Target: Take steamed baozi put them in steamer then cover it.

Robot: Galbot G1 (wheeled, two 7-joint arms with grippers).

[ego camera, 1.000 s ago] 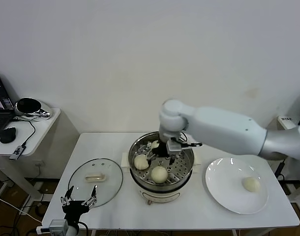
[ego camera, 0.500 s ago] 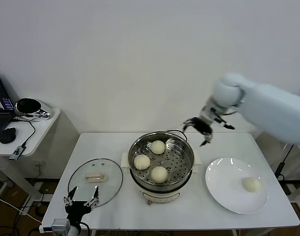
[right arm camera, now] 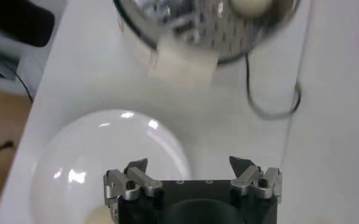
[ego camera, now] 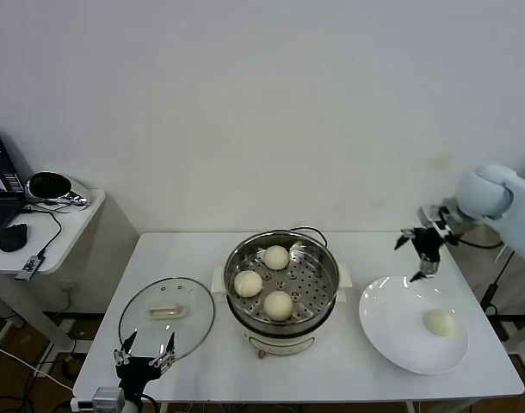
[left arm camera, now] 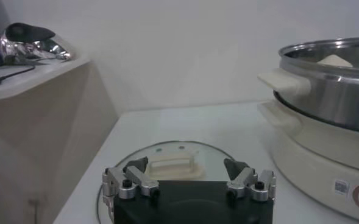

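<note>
The right claw (ego camera: 423, 249) hangs released and empty above the far rim of the white plate (ego camera: 392, 335), which holds one baozi (ego camera: 439, 322). Three baozi (ego camera: 278, 305) sit in the steamer (ego camera: 282, 284). The left claw (ego camera: 145, 355) waits spread at the worktop's (ego camera: 331, 370) near edge, beside the glass cover (ego camera: 167, 312).

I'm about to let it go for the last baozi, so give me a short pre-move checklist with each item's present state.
1. Right gripper empty, jaws open: ok.
2. Last baozi lies free on the plate, nothing on top of it: ok.
3. Right gripper is above the plate's far edge, not yet over the baozi: not ok, needs to come nearer.
4. Steamer holds three baozi with bare tray on its right side for a fourth: ok.
5. Cover lies flat on the table left of the steamer, clear of the right arm's path: ok.
6. Left gripper parked at the table's near edge by the cover, jaws open: ok.
</note>
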